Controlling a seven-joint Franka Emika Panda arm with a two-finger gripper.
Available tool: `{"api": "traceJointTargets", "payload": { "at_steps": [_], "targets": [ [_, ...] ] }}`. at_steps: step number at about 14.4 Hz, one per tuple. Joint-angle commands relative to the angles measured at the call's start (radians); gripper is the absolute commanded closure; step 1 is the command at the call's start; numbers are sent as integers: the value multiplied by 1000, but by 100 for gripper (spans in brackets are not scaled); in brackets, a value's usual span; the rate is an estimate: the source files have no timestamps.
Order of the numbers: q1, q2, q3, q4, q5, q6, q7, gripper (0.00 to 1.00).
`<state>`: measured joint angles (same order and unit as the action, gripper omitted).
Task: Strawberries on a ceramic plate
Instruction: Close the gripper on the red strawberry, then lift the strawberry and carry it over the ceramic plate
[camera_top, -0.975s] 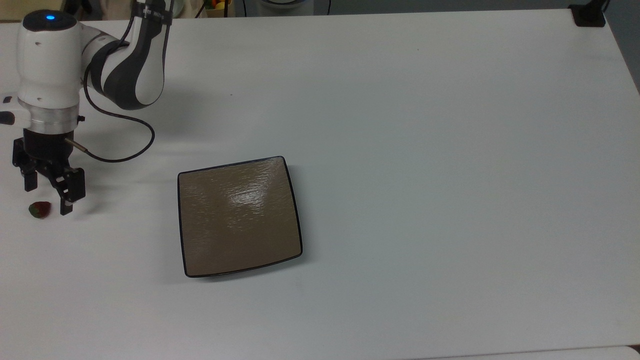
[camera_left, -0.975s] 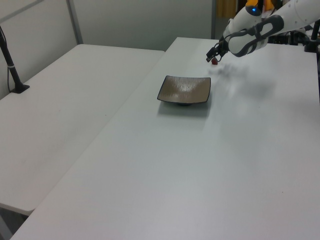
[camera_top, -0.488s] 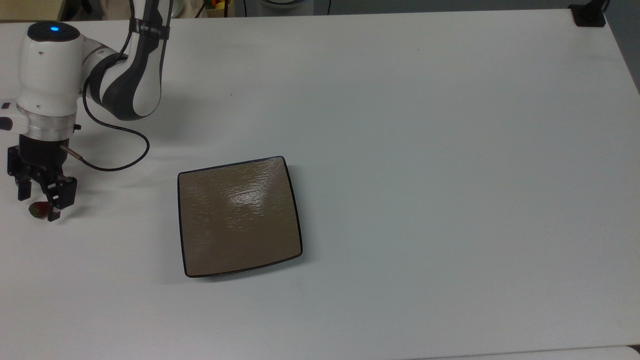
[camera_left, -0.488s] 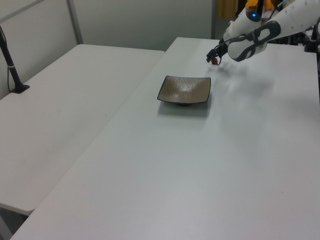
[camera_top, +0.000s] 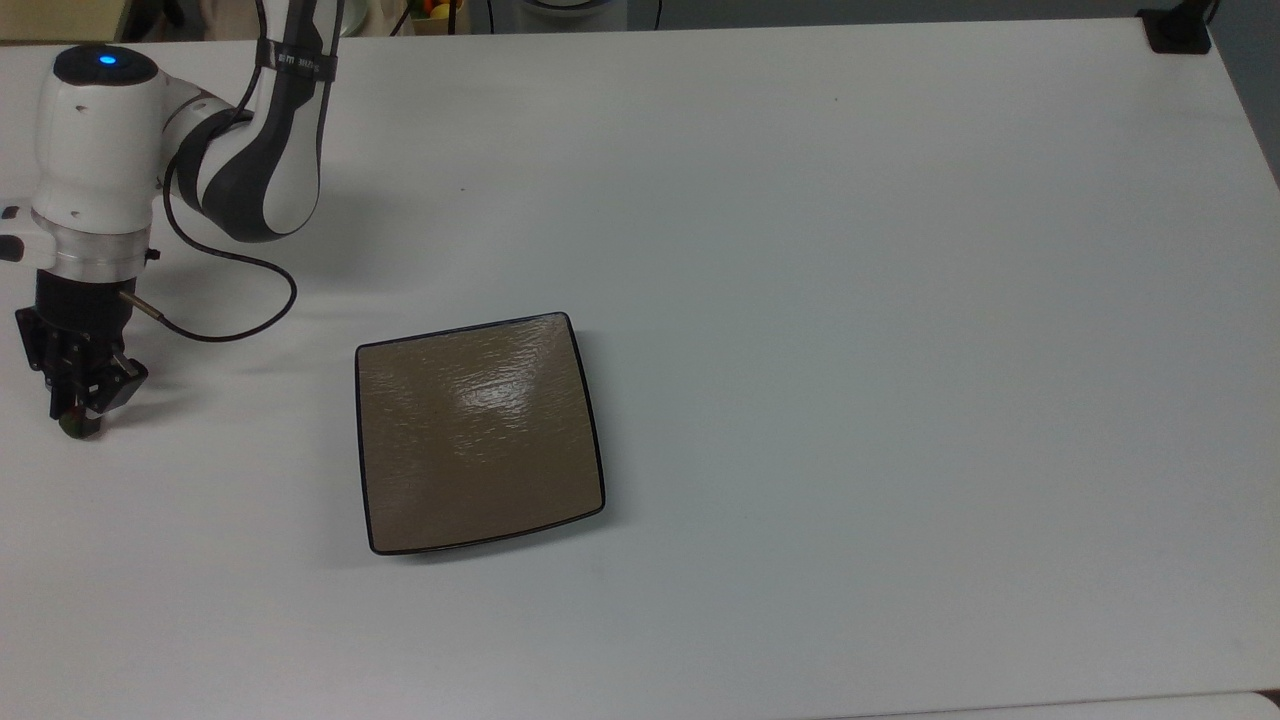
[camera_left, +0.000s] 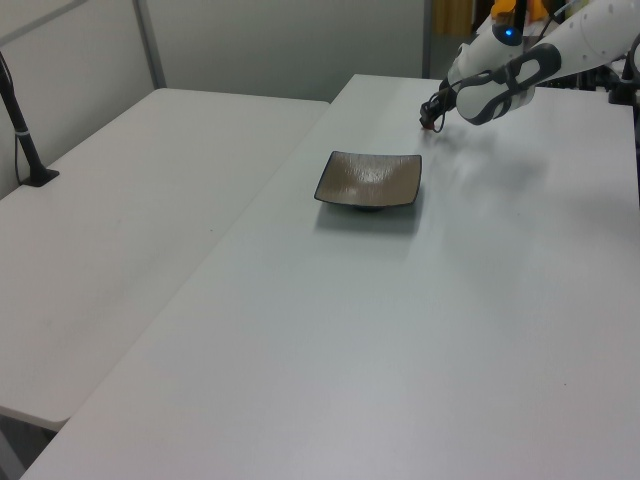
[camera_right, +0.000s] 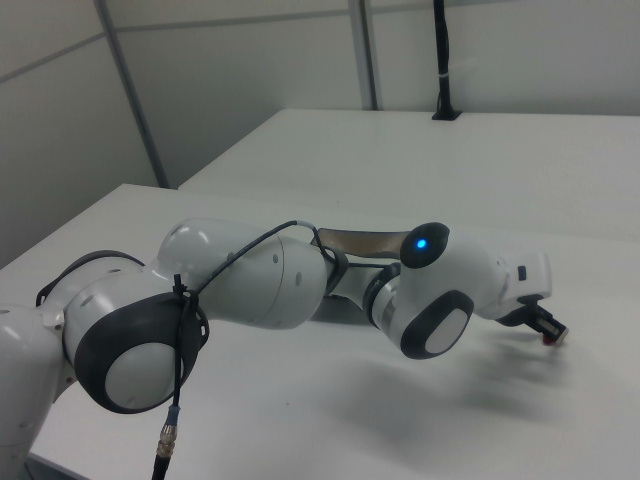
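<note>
Strawberry (camera_top: 70, 424): on the white table (camera_top: 850, 300), at the top view's far left, pinched between the fingers of the gripper (camera_top: 76, 420), which are closed on it. Ceramic plate (camera_top: 478, 432): nothing on it, well apart from the strawberry. Right view: red tip (camera_right: 553, 338) at gripper (camera_right: 548, 331); plate's edge (camera_right: 360, 241) behind the arm (camera_right: 250, 285).

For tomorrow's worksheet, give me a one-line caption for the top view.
The claw closes around the strawberry on the white table, with the ceramic plate bare.
</note>
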<state>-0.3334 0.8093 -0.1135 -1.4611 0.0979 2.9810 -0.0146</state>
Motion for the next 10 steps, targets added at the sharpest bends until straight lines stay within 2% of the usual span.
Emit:
{"api": "traceJointTargets", "payload": {
  "at_steps": [1,3,8,10],
  "targets": [
    [2,8,-8,10,2,16,-42,100],
    [7,-1,-8,10,9,15,-41,100],
    [46,-119,8,-39,17,-10,-30,100],
    [71,-168,8,-41,19,-100,-30,100]
  ]
}}
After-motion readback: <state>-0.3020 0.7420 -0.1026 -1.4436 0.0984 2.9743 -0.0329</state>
